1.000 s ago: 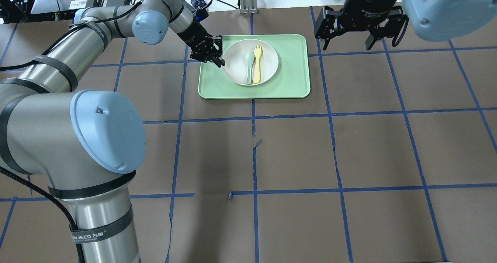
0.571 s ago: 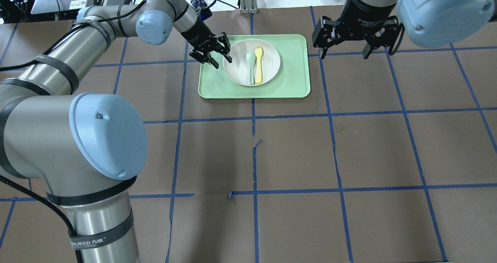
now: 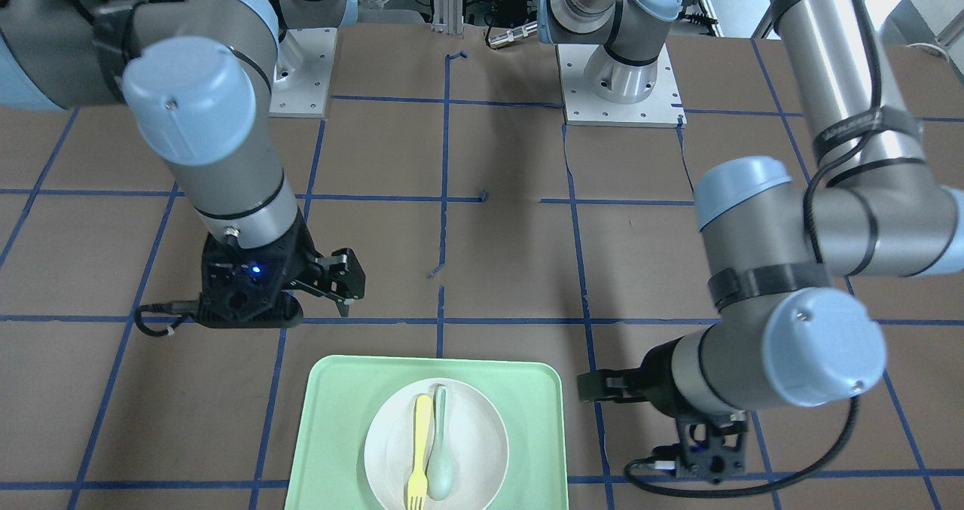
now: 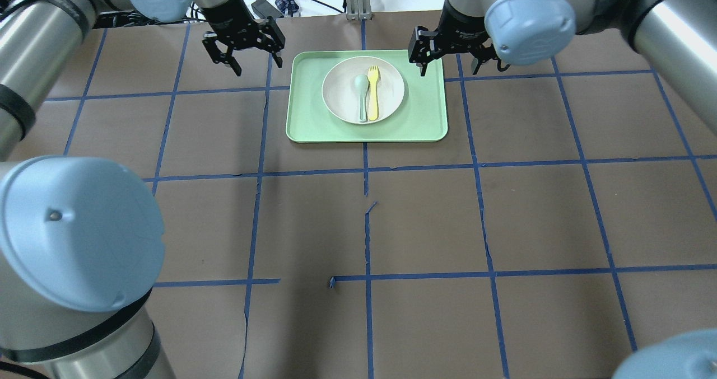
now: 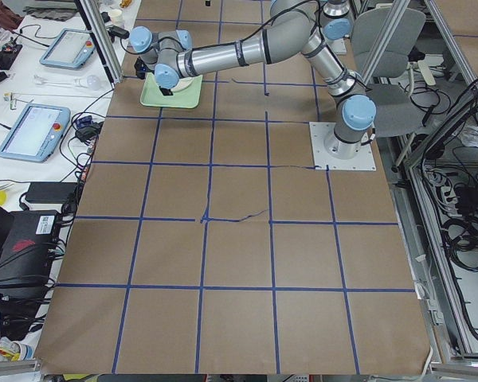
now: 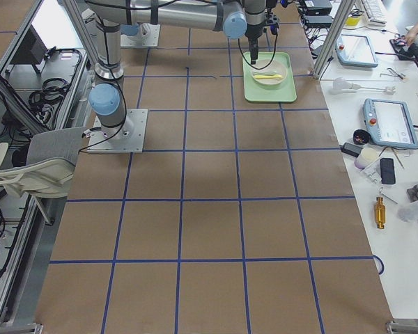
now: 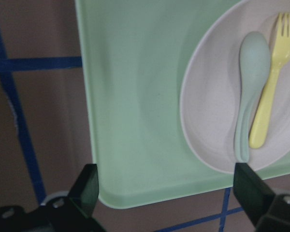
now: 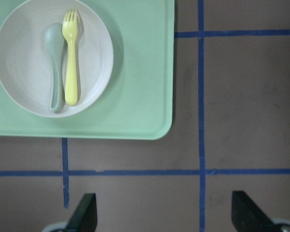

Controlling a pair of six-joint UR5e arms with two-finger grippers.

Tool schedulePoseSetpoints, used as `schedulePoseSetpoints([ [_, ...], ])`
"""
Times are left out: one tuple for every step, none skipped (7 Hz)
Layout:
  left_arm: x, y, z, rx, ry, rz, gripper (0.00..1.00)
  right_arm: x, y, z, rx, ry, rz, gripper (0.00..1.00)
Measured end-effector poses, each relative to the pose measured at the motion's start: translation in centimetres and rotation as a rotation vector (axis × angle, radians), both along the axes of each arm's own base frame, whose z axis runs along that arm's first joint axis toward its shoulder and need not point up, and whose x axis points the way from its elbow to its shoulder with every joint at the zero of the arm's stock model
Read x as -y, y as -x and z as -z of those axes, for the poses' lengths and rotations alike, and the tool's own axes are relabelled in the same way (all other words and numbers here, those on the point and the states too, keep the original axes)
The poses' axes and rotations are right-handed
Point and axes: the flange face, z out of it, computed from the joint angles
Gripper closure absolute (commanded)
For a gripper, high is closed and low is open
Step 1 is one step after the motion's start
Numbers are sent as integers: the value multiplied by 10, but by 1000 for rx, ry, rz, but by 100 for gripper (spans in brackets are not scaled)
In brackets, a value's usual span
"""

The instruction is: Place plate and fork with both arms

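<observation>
1. Jaws of the left gripper [image 4: 256, 60] spread wide apart, hung above the table [image 4: 504, 211] just off the tray's far left corner.
2. Jaws of the right gripper [image 4: 451, 62] likewise wide apart, poised at the tray's far right corner, partly hidden in the overhead view behind a blue joint cap.
3. Between the two grippers: pale green tray [image 4: 420, 121], flat on the brown table, crossed by blue tape lines [image 4: 476, 166].
4. On the tray, toward its far side: off-white plate [image 4: 389, 96], resting level, well within the tray's rim.
5. In the plate: yellow fork [image 4: 372, 93], lying flat, right of centre from the robot's side.
6. Pressed along the fork's left flank: grey-green spoon [image 4: 360, 96], touching it, lying between the fork and the left gripper's side.
7. Fork's long axis running away from the robot, parallel to the spoon; tines toward the far edge of the table, handle end toward the robot, near the plate's near rim.
</observation>
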Motion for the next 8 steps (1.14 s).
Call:
schedulePoseSetpoints([
  [-22,-27,-47,39,2,-17,0,15,-21,27,4,24,-19,21],
  [-50,-45,-92,92,2,-5,0,27,-38,52,12,50,-21,21],
  [-81,-54,-139,176,23,20,0,37,-53,77,21,71,-18,21],
  [-108,-58,-163,235,32,30,0,48,-67,98,28,85,-14,22],
  [-131,-61,-161,254,12,32,0,59,-79,116,32,88,-10,26],
  [-150,-60,-149,256,1,37,0,65,-89,130,34,89,-13,25],
  [-159,-58,-138,254,19,41,0,68,-94,143,34,84,-16,26],
  [-165,-54,-128,236,45,39,0,70,-96,159,31,72,-17,26],
])
